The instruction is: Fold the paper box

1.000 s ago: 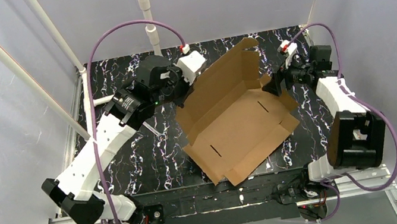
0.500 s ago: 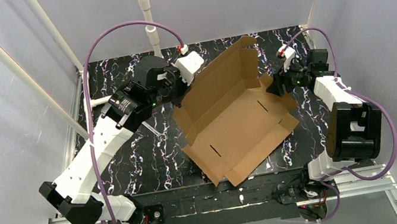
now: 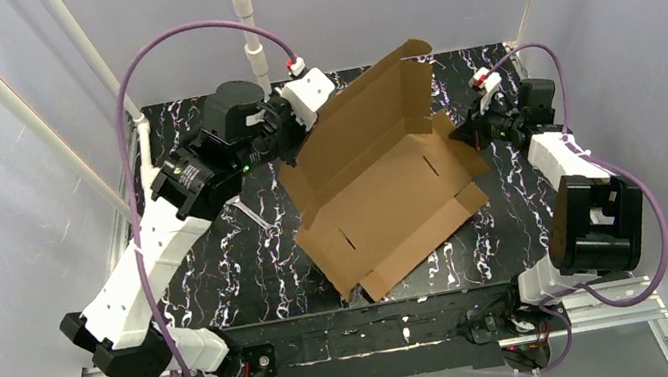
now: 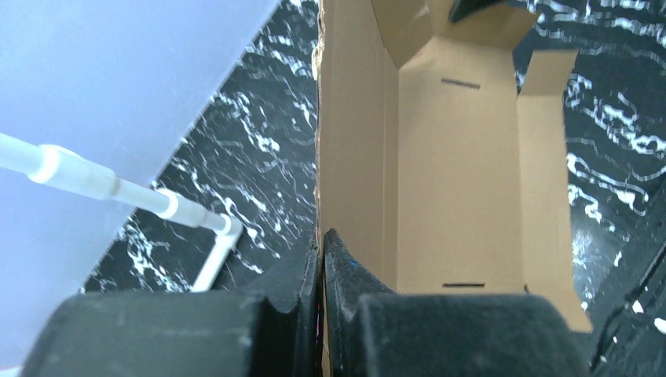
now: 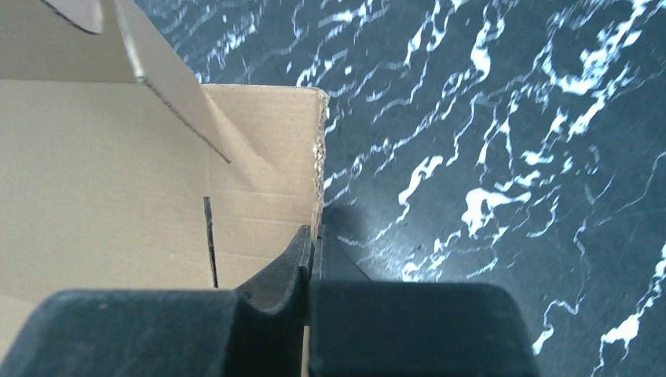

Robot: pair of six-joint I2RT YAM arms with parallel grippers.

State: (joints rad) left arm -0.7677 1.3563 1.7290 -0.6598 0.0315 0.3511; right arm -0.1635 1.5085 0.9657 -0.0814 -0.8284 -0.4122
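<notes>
The paper box (image 3: 382, 196) is a brown corrugated sheet, half raised, with its tall back panel (image 3: 369, 112) standing up and slits showing in the floor. My left gripper (image 3: 287, 140) is shut on the left edge of that panel; the wrist view has the thin cardboard edge (image 4: 320, 141) pinched between the black fingers (image 4: 302, 271). My right gripper (image 3: 459, 136) is shut on the box's right side flap, whose torn edge (image 5: 320, 169) runs down between the fingers (image 5: 294, 263). The box's front flaps (image 3: 393, 265) lie low toward the near edge.
The table top (image 3: 229, 256) is black marble-patterned. A white pipe frame (image 3: 245, 20) stands at the back, with a slanted pipe (image 3: 25, 116) at the left and a pipe joint (image 4: 169, 206) beside the box. Grey walls close in on three sides.
My right gripper has gone from open to shut on the box's right flap. The left arm has lifted and swung the back panel up, and the whole box has shifted left.
</notes>
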